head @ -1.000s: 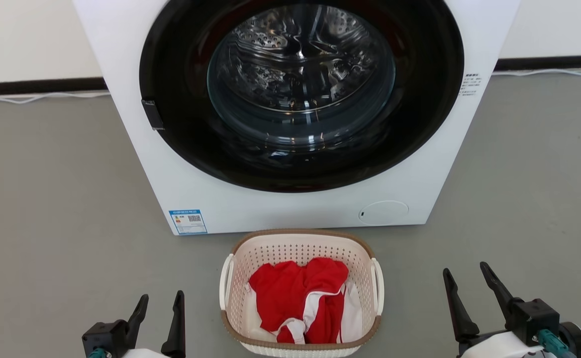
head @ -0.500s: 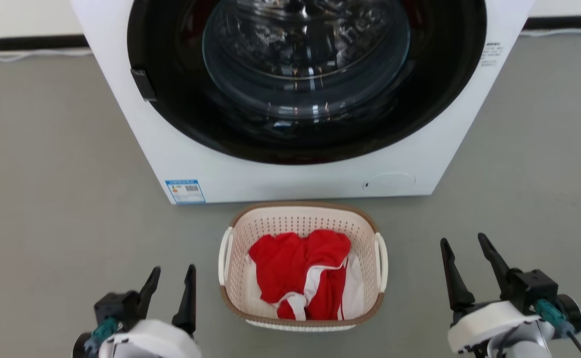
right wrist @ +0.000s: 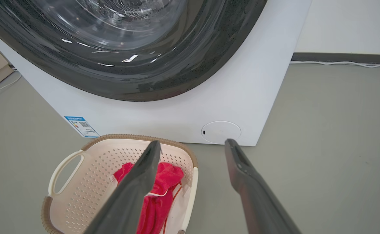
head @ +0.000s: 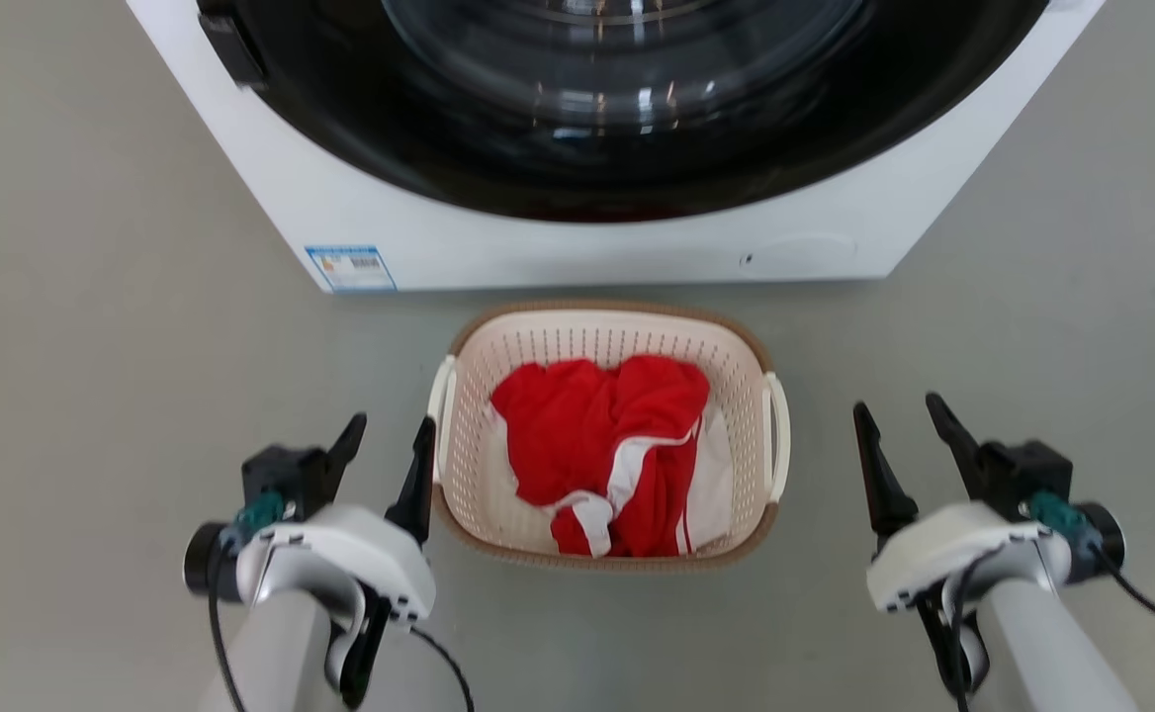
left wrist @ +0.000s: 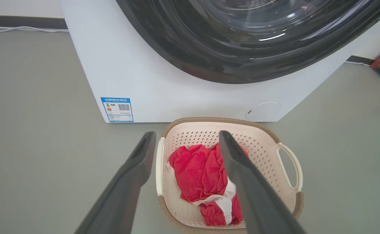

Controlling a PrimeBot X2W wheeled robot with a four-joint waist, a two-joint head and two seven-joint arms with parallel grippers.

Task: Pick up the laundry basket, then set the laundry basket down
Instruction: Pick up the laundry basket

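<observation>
We find the basket [head: 607, 310] on the grey floor [head: 93, 297], the white washer [head: 577, 247] at its twelve o'clock, our left gripper [head: 393, 423] at its nine, our right gripper [head: 896, 403] at three, both spread.

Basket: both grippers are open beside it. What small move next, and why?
Probably ease the right gripper inward toward the right handle, since it stands apart from it, while the left gripper is close beside the left handle. Both are open, and the basket sits ungripped on the floor.
</observation>
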